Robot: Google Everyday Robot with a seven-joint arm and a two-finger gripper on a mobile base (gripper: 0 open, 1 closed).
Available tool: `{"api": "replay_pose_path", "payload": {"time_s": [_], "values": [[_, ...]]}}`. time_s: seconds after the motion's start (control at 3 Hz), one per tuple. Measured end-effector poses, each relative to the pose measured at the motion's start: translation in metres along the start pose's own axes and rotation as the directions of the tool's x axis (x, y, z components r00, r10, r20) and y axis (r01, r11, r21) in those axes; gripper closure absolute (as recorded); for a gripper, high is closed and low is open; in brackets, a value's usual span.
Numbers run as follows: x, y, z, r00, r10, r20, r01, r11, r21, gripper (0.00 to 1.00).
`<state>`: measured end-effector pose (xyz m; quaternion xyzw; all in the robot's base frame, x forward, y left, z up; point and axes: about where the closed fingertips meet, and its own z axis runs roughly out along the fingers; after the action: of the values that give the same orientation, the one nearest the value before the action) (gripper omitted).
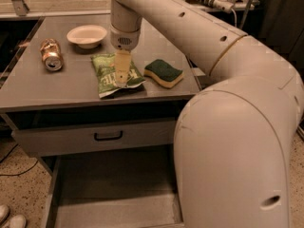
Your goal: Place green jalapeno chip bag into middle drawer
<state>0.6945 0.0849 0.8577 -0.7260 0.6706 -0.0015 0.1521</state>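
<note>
The gripper [122,79] hangs straight down onto the green jalapeno chip bag [105,71], which lies flat on the cabinet top [57,87] between a crushed can [51,54] and a green-and-yellow sponge [164,73]; whether it grips the bag, I cannot tell. A white bowl [87,35] sits behind. The middle drawer [111,179] stands pulled open below

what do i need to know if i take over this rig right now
Claw: down on the bag; whether it has a grip can't be told.
Bag: lying on the cabinet top, between the can and the sponge, not lifted.
Drawer: pulled open, low in front of the cabinet.
Done: drawer open, claw at the bag.
Left: secure the grasp, lift, carry down, release into the drawer.
</note>
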Motion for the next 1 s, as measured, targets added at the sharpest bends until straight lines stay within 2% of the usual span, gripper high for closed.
{"api": "replay_pose_path", "payload": {"time_s": [0.33, 0.67, 1.0], "values": [[-0.002, 0.005, 0.015, 1.000, 0.006, 0.028, -0.005, 0.9993, -0.037, 0.00], [-0.001, 0.011, 0.026, 0.998, 0.025, 0.062, -0.022, 0.9983, -0.053, 0.00], [-0.001, 0.011, 0.026, 0.998, 0.025, 0.062, -0.022, 0.9983, -0.053, 0.18]]}}
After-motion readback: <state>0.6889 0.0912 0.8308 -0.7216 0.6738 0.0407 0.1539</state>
